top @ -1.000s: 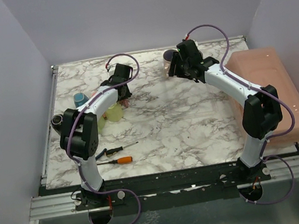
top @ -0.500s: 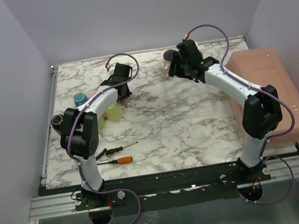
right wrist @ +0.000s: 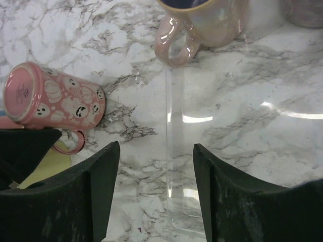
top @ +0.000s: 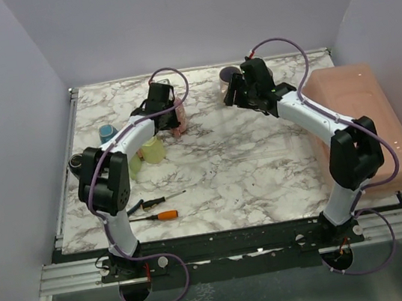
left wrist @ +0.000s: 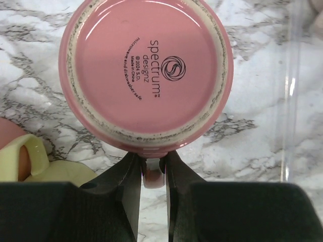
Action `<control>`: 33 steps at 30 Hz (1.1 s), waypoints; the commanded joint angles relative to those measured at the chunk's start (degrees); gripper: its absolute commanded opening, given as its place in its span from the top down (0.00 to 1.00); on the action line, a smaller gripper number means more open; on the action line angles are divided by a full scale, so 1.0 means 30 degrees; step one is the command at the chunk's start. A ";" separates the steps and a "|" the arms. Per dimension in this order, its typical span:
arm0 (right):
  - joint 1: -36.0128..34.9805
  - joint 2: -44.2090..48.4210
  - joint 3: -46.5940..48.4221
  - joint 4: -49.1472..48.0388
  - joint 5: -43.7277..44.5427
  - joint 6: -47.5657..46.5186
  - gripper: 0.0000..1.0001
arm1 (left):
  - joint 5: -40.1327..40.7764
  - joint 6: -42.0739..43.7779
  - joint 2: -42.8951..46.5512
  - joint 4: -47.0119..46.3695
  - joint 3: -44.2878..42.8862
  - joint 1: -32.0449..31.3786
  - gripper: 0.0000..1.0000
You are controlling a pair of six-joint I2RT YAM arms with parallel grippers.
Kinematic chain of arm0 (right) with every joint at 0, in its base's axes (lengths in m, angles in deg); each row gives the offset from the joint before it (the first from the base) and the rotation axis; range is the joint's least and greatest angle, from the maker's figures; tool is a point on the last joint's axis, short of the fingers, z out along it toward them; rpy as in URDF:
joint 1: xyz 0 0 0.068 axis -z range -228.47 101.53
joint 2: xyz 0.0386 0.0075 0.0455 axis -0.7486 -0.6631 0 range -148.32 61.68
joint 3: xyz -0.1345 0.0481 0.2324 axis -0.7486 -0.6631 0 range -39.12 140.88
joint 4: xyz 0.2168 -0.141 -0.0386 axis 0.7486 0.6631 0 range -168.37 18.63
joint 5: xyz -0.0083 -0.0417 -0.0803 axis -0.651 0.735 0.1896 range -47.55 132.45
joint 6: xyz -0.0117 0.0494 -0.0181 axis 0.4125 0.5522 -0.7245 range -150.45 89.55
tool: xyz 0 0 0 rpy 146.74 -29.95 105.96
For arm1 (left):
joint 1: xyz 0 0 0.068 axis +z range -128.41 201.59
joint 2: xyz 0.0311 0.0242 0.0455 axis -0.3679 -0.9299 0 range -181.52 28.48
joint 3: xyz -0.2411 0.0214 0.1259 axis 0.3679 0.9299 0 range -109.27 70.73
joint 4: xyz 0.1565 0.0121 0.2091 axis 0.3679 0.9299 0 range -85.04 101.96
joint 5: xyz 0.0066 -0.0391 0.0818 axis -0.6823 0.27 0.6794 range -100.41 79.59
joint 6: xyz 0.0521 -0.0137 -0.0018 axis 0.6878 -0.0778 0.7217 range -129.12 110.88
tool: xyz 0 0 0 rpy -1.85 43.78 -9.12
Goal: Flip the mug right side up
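While pinching the handle (left wrist: 153, 179) of the sideways mug (left wrist: 146, 70), seemingly on the bench (left wrist: 252, 126), with left pincer (left wrist: 153, 162), holding right pincer (right wrist: 155, 146) spread.

Mugs: three, left of the bin (top: 363, 122) – patterned pink mug (right wrist: 55, 98), yellow mug (top: 154, 152), glossy pink mug (right wrist: 217, 25)
Cups: three – teal cup (top: 108, 132), dark cup (top: 76, 163), yellow cup
Screwdrivers: two – black screwdriver (top: 148, 202), orange screwdriver (top: 164, 216)
Bins: one

Marble table (top: 249, 166): orange screwdriver (top: 167, 215), black screwdriver (top: 152, 202), yellow cup (top: 154, 151).
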 commanded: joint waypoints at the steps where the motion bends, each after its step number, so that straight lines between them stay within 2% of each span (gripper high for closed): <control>1: 0.0448 0.1451 -0.1652 -0.2828 -0.2379 0.0017 0.37 | -0.4442 0.0839 0.1945 -0.2255 0.0227 0.0804 1.00; 8: 0.0926 0.2588 -0.4447 -0.7513 -0.6280 0.0904 0.37 | -0.7029 0.0727 0.2493 -0.2964 0.0330 0.1535 1.00; 19: 0.1058 0.2945 -0.5557 -1.0071 -0.8916 0.1434 0.36 | -0.8546 0.0077 0.3305 -0.4072 0.0469 0.1643 1.00; 23: 0.1058 0.3628 -0.6650 -1.2655 -1.0514 0.1381 0.31 | -0.9450 -0.0049 0.3931 -0.4556 0.0021 0.1671 1.00; 28: 0.1087 0.4351 -0.7551 -1.5230 -1.1514 0.2031 0.21 | -1.0610 -0.0487 0.4527 -0.4734 -0.1341 0.1701 1.00; 33: 0.1185 0.4441 -0.7949 -1.7791 -1.3053 0.3656 0.17 | -1.1709 -0.1329 0.5066 -0.5008 -0.2682 0.1701 1.00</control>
